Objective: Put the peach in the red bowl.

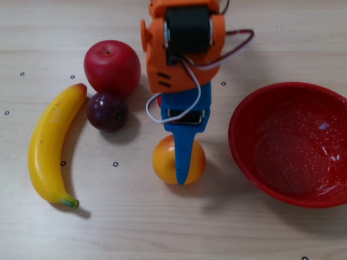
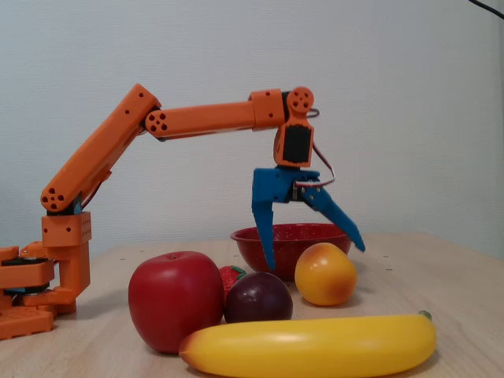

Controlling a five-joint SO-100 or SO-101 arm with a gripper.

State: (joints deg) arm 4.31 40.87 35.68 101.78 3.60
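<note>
Here the red bowl (image 1: 287,143) is seen empty on the table (image 1: 162,227), right of the fruit in the overhead view. The gripper (image 2: 315,256) is held spread wide above the peach (image 2: 324,274) — straddling it, not touching — apparently so the jaws can be lowered around it. The peach rests on the table, near the bowl.

1. One round yellow-orange plastic peach (image 1: 162,162)
2. One large speckled red bowl (image 1: 293,143)
3. One red apple (image 1: 111,67)
4. One dark purple plum (image 1: 107,111)
5. One yellow banana (image 1: 51,143)
6. One red strawberry (image 2: 231,279)
</note>
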